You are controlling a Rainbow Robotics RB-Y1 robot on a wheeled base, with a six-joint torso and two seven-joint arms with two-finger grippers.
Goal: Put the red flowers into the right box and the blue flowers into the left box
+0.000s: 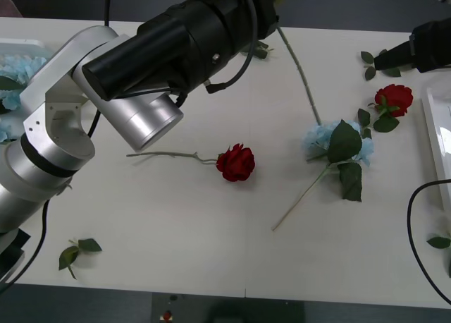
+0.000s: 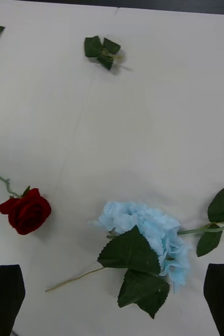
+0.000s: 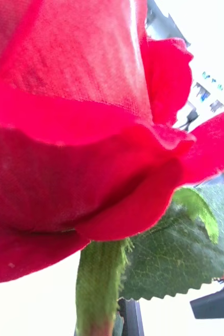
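White table (image 1: 211, 224) all round: near centre lies a red rose (image 1: 235, 161), further right the blue hydrangea (image 1: 337, 141) beneath the right claw (image 2: 112, 299), fingers apart. Left claw grips a rose by its stem, and the bloom (image 3: 80, 131) crowds its camera; that long stem (image 1: 299, 72) could slip free mid-carry.

roses (image 1: 235, 162): deep red, green stems
hydrangea (image 2: 153, 229): pale blue, dark green leaves
table (image 1: 183, 231): white
right box (image 1: 438, 136): white
left arm (image 1: 106, 90): silver and black
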